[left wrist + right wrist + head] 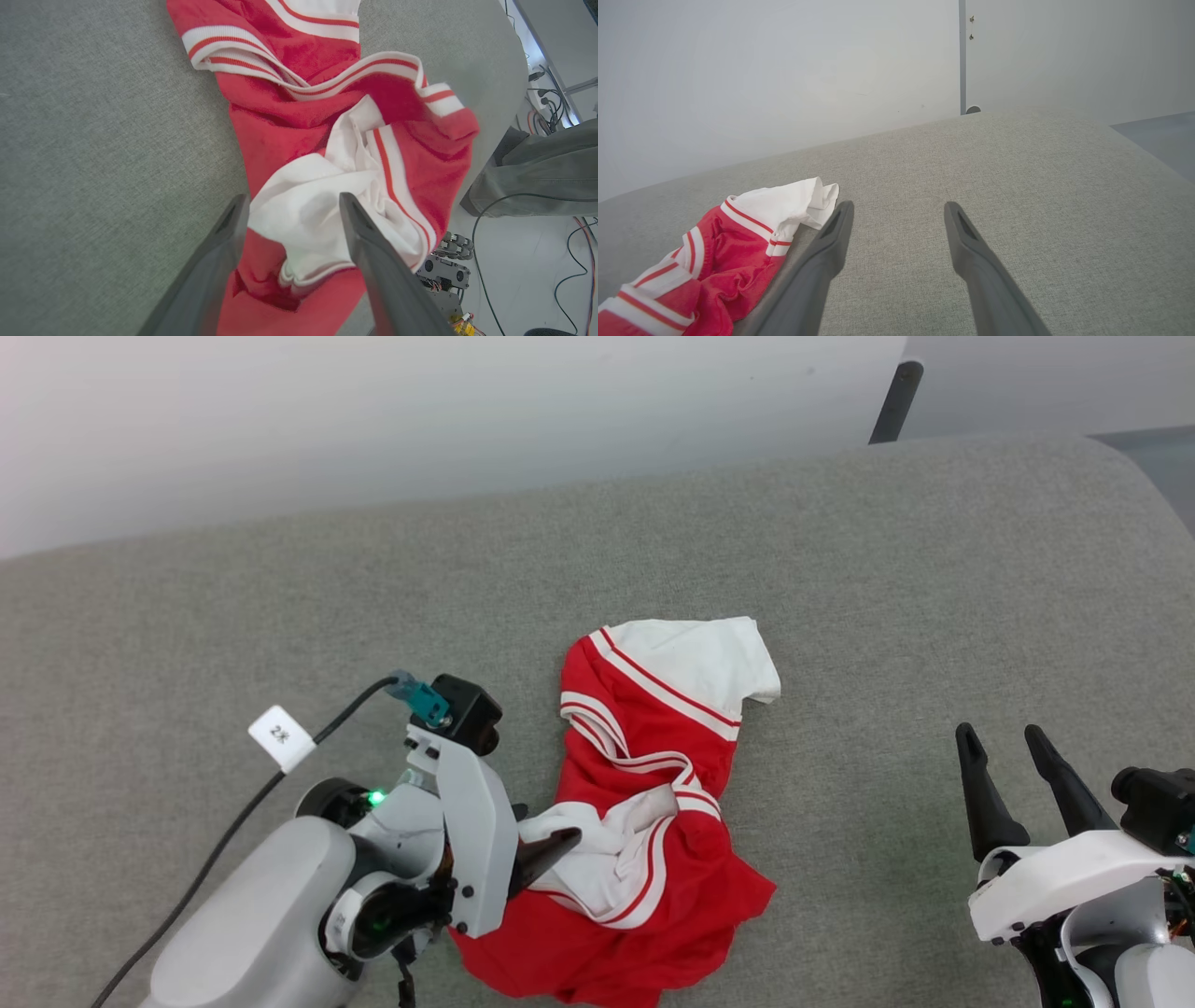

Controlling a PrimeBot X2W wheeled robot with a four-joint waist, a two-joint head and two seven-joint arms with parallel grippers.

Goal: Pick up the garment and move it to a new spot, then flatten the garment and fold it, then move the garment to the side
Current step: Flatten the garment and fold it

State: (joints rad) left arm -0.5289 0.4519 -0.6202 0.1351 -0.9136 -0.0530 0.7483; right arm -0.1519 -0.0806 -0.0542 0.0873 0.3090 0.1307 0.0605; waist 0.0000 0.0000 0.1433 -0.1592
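L claw [293,199] spread astride white sleeve [303,224] of crumpled shirt [644,737], prob. to grab it; R claw [1001,735] spread, idle over bench [840,569].

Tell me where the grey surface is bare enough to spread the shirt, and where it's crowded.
Widest bare stretch: the grey fabric surface between the red T-shirt and the right gripper, running to the far edge. Also bare: far left, beyond the left gripper. Crowded: near left, with that gripper, its cable and the crumpled shirt.
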